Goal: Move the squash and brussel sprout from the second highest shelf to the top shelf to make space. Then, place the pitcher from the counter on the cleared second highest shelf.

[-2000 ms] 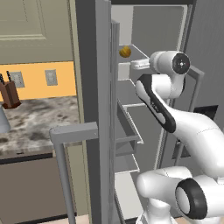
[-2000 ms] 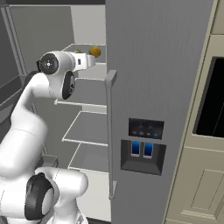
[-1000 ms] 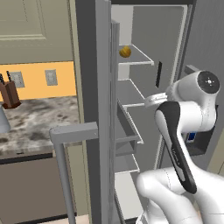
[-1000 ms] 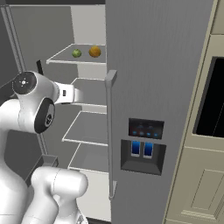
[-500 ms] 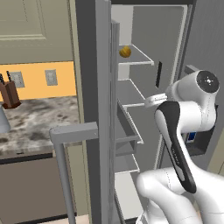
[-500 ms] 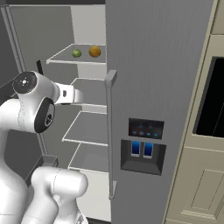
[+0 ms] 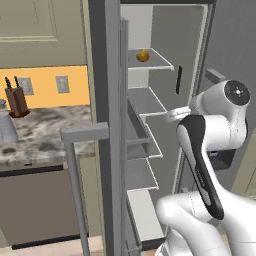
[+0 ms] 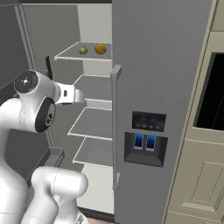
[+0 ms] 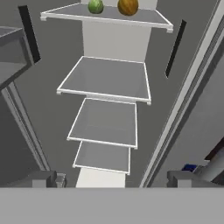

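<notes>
You see one yellow-orange round squash [image 9: 127, 6] and one light-green sprout ball [image 9: 95, 6] on the pale-grey top shelf [image 9: 65, 14]; one grey-white pitcher [image 7: 6, 129] on the speckled desk [image 7: 45, 130]; claw state unclear.

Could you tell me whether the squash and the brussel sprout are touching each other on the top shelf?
Apart. The right base view shows a strip of bare top shelf between the brussel sprout and the squash; the hand view shows the same gap.

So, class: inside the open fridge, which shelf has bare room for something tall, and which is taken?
The second highest shelf is bare from rim to back wall, as are the two below. The top shelf holds the squash and brussel sprout side by side.
</notes>
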